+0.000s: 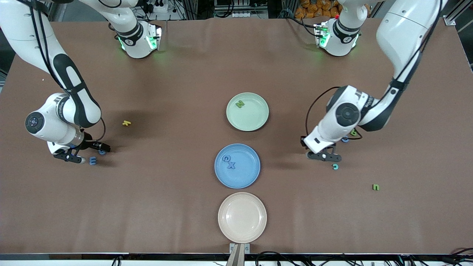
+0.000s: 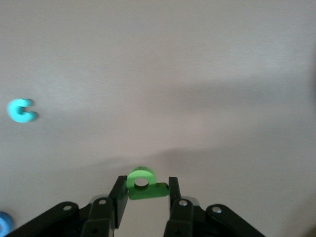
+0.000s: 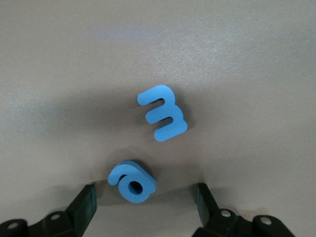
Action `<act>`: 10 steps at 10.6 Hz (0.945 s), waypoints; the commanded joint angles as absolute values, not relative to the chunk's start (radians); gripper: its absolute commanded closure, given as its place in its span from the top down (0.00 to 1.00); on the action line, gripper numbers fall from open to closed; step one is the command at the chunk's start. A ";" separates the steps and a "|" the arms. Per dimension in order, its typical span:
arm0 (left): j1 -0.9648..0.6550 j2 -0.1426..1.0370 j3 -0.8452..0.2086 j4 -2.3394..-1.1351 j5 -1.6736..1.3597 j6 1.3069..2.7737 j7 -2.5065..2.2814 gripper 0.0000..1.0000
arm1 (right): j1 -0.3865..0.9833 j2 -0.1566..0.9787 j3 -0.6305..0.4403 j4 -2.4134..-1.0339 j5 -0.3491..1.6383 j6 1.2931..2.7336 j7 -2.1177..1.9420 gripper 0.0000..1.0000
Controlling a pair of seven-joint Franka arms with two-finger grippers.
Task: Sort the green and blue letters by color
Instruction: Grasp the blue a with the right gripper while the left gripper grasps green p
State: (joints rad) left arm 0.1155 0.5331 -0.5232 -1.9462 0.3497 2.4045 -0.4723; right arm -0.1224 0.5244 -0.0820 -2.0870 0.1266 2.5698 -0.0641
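My left gripper (image 1: 327, 157) (image 2: 145, 187) is shut on a green letter (image 2: 148, 191) and holds it above the table toward the left arm's end. Below it lie a cyan letter (image 1: 335, 166) (image 2: 20, 110) and a green letter (image 1: 375, 187). My right gripper (image 1: 94, 154) (image 3: 145, 195) stands open low over the table, with a gap on each side of a blue letter (image 1: 102, 152) (image 3: 132, 181). Another blue letter (image 1: 93, 160) (image 3: 163, 113) lies just beside it. The green plate (image 1: 255, 118) holds a green letter (image 1: 240, 104). Two blue letters (image 1: 229, 162) lie on the blue plate (image 1: 245, 175).
A beige plate (image 1: 242, 218) sits nearest the front camera, in line with the other two. A yellow letter (image 1: 126, 123) lies near the right arm. A blue letter (image 1: 345, 139) and a green one (image 1: 354, 132) peek out by the left arm.
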 commanded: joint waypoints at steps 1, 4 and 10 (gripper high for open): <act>-0.013 0.532 -0.520 -1.896 0.354 2.358 -0.668 0.00 | -0.121 0.499 -0.074 -2.120 0.115 2.591 -0.061 0.58; -0.141 0.555 -0.519 -1.853 0.354 2.353 -0.874 0.00 | -0.120 0.505 -0.072 -2.118 0.117 2.591 -0.057 0.36; -0.314 0.574 -0.518 -1.853 0.353 2.315 -1.173 0.00 | -0.091 0.499 -0.071 -2.105 0.118 2.580 -0.055 0.17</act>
